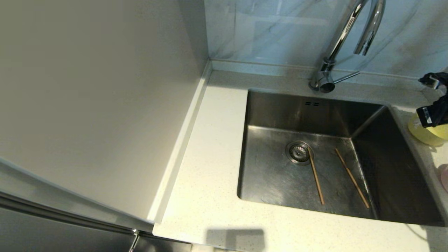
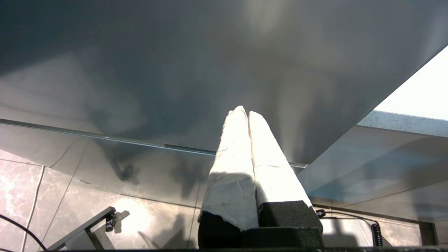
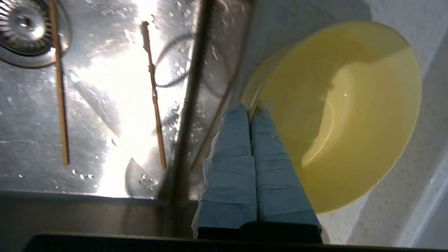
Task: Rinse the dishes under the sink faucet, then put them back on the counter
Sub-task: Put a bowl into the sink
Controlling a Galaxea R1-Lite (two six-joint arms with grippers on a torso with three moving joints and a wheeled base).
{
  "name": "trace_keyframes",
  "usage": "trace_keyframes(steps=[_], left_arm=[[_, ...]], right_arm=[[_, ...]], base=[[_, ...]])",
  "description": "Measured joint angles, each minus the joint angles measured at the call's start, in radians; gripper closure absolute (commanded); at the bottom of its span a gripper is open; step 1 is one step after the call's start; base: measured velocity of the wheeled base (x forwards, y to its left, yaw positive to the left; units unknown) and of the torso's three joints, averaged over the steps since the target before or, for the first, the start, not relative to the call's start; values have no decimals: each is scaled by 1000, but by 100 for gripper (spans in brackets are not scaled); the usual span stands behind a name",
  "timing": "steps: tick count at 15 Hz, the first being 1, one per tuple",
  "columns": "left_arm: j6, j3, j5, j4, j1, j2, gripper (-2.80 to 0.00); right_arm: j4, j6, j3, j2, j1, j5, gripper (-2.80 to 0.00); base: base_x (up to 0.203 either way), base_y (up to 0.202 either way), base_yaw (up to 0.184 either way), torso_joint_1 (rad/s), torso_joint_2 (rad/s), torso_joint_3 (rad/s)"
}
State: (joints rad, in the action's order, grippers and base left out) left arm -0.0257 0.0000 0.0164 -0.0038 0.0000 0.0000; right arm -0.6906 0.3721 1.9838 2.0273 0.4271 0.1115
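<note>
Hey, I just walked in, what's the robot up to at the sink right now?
It is doing the dishes. The right gripper is shut on the rim of the yellow bowl, which sits on the counter to the right of the sink. Two chopsticks lie in the wet basin, one touching the drain strainer. A pink bowl shows at the picture's right edge. No water runs from the faucet. The left gripper is parked, shut, away from the sink.

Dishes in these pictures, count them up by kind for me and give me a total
Chopsticks: 2, both lying in the sink
Bowls: 2, one yellow-green bowl, one pink bowl at the frame edge
Total: 4
</note>
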Motion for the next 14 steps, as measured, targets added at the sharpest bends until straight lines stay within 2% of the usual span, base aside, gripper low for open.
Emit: trace_keyframes(steps=[3,9,12,14], left_arm=[[0,0,0,0,0,0,0],[0,0,0,0,0,0,0],[0,0,0,0,0,0,0],[0,0,0,0,0,0,0]], right_arm=[[-1,-2,-14,-39,-52,0,0],[-17,-4,-208,-185,-217,-10,0],[-8,-7,-340,-217,-316,-83,0],[62,-11,-429,-210,-391,-154,0]], base=[[0,0,0,0,0,0],[0,0,0,0,0,0],[0,0,0,0,0,0],[0,0,0,0,0,0]])
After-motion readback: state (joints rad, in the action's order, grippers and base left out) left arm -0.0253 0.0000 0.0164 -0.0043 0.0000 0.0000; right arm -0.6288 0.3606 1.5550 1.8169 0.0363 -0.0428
